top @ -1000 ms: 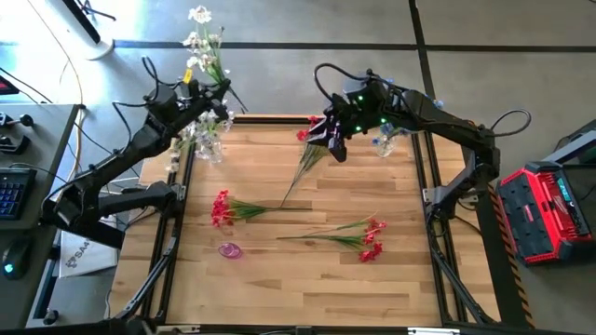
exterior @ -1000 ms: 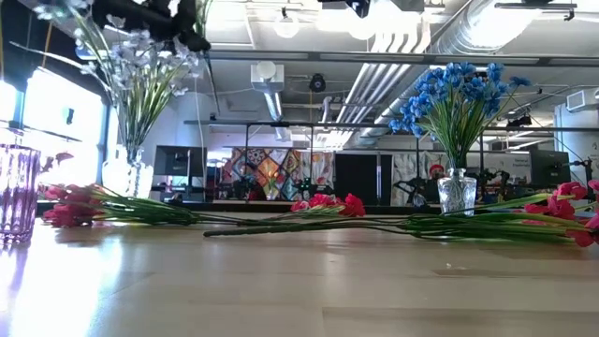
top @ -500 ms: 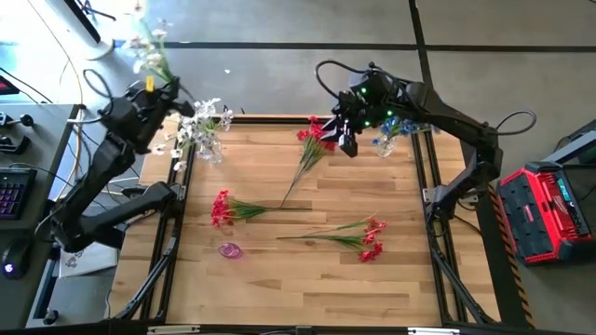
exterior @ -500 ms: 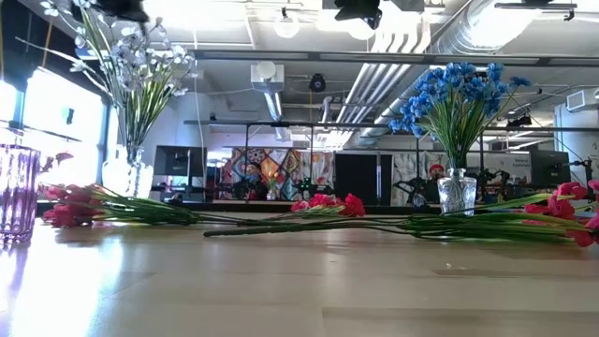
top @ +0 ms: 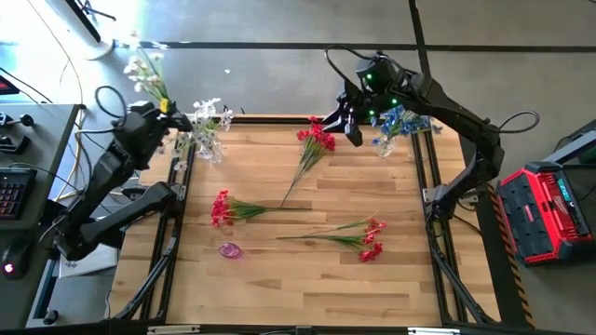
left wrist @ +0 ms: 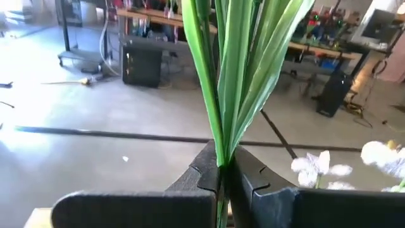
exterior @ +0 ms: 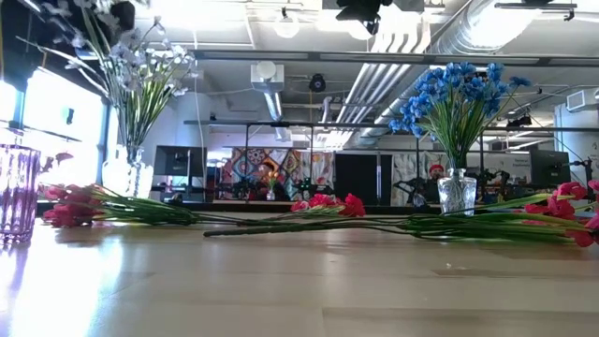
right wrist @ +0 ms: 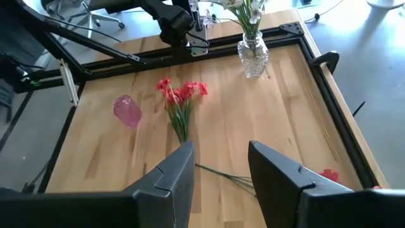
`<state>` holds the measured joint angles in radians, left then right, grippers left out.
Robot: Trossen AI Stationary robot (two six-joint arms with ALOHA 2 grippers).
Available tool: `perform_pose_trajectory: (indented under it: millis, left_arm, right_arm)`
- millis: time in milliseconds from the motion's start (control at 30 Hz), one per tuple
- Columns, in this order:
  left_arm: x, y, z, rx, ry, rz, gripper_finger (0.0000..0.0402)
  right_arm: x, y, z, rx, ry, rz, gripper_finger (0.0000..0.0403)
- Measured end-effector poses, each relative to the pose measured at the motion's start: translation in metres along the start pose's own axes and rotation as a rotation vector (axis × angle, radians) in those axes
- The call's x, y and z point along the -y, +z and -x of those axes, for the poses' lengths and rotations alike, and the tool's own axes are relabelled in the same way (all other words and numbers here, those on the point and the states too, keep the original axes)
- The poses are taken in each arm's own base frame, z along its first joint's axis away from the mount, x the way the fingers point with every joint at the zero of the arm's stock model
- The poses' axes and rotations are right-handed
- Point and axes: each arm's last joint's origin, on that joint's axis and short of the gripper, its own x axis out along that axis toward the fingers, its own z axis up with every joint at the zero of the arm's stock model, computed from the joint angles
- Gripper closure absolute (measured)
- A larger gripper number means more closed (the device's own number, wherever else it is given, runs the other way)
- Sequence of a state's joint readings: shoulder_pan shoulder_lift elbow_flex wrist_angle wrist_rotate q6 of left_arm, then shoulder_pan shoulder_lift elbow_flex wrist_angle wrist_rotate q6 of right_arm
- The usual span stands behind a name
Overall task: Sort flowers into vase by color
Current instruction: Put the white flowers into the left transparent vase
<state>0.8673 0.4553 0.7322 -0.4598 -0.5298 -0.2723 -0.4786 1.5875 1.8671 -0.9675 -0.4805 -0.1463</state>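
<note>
Holding white sprig [left wrist: 237, 76], left gripper [left wrist: 223, 172], no legible writing

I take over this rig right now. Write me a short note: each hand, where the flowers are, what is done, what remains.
Left hand: shut on a white sprig, held off the table's far left corner beside the white flowers' vase.
Right hand: open, empty, above the far edge near the blue flowers' vase.
Done: white flowers and blue flowers stand in their vases.
Left: three red bunches lie on the table; the purple vase is empty.
</note>
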Motion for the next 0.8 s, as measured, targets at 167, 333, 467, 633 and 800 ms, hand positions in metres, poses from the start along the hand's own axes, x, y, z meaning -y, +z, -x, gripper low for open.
perform_pose_trajectory:
  millis: [167, 333, 467, 633, 800]
  left_arm:
    - [0.002, -0.015, -0.009, -0.010, -0.030, 0.006, 0.0401]
    - [0.002, -0.034, -0.017, -0.066, -0.035, -0.023, 0.0401]
    - [0.003, -0.045, -0.022, -0.084, -0.064, -0.025, 0.0401]
    - [0.003, -0.057, -0.026, -0.103, -0.066, -0.038, 0.0401]
    - [0.003, -0.070, -0.029, -0.155, -0.096, -0.059, 0.0384]
  right_arm:
    - [0.000, 0.000, 0.000, 0.000, 0.002, -0.022, 0.0265]
    - [0.000, 0.001, 0.000, 0.012, -0.004, -0.066, 0.0265]
    - [0.001, 0.004, 0.000, 0.039, -0.011, -0.111, 0.0265]
    - [0.001, 0.010, 0.000, 0.092, -0.013, -0.140, 0.0265]
    - [-0.004, 0.015, -0.002, 0.138, 0.001, -0.140, 0.0265]
